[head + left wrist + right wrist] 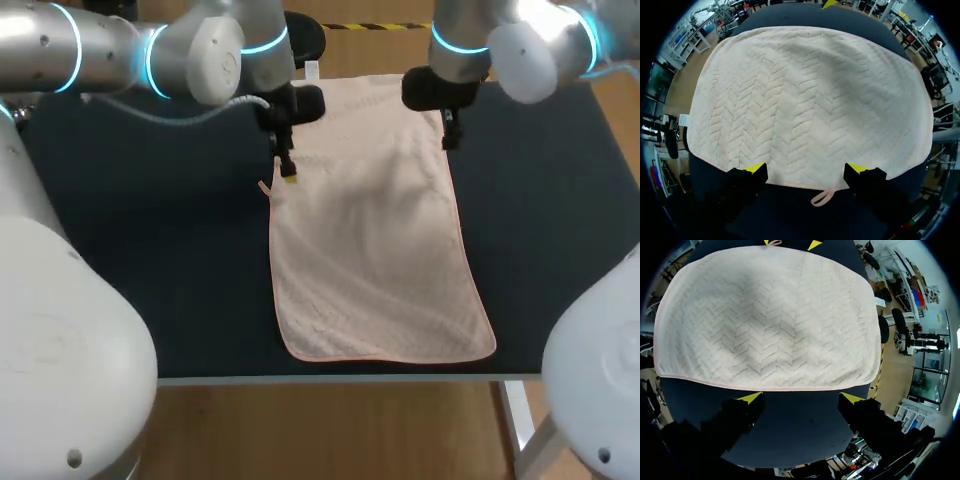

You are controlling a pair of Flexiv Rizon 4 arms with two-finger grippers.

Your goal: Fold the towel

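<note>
A pale pink towel [375,250] with a herringbone weave lies spread flat on the dark table [150,250], running lengthwise from the far edge to the near edge. My left gripper [288,170] hangs over the towel's left long edge, near the far end. In the left wrist view the towel [810,95] spreads out ahead of the left gripper [806,170], which is open over the hem, with a small hanging loop [822,196] between the fingers. My right gripper [449,138] stands at the right long edge. It is open [800,398], just short of the towel [770,315].
Bare dark table surface lies on both sides of the towel, wider on the left [150,250] than on the right [540,220]. The towel's near end reaches almost to the table's front edge [350,378].
</note>
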